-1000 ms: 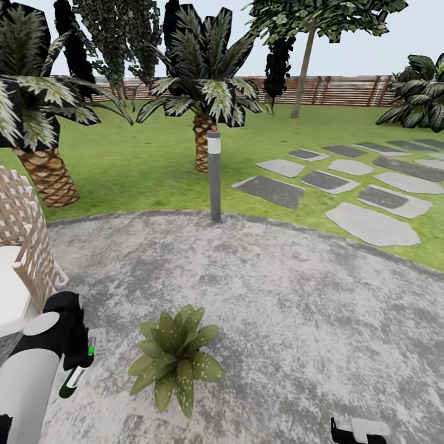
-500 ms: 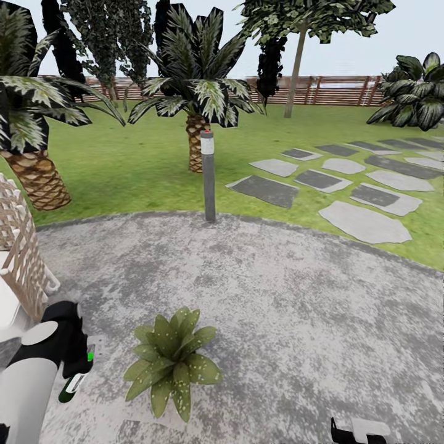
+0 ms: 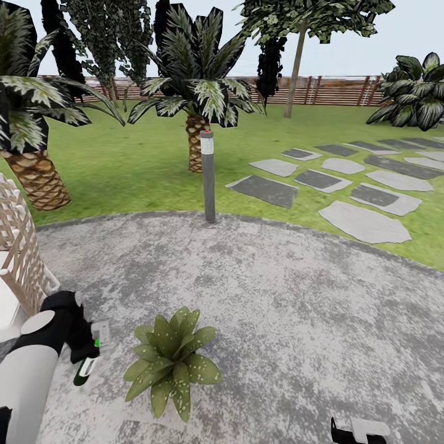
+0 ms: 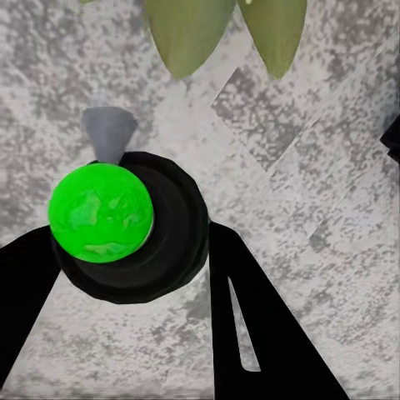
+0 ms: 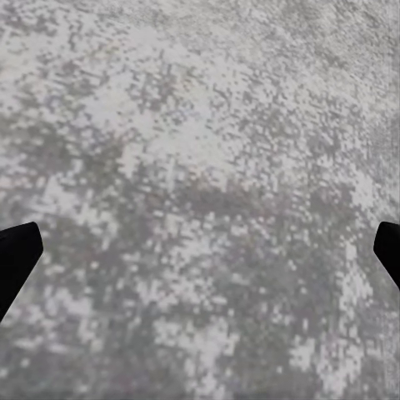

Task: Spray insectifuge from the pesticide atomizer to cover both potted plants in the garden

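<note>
The left tool (image 3: 86,361) is clenched on the pesticide atomizer (image 3: 84,370), just beside the potted plant (image 3: 172,361), whose leaves farthest from the tool may go unsprayed if the nozzle points aside.

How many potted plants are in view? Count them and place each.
1. The potted plant sits on the grey patio, just right of the left gripper holding the atomizer. A second may be out of frame.

White left arm (image 3: 28,370), black fingers (image 4: 250,325)
</note>
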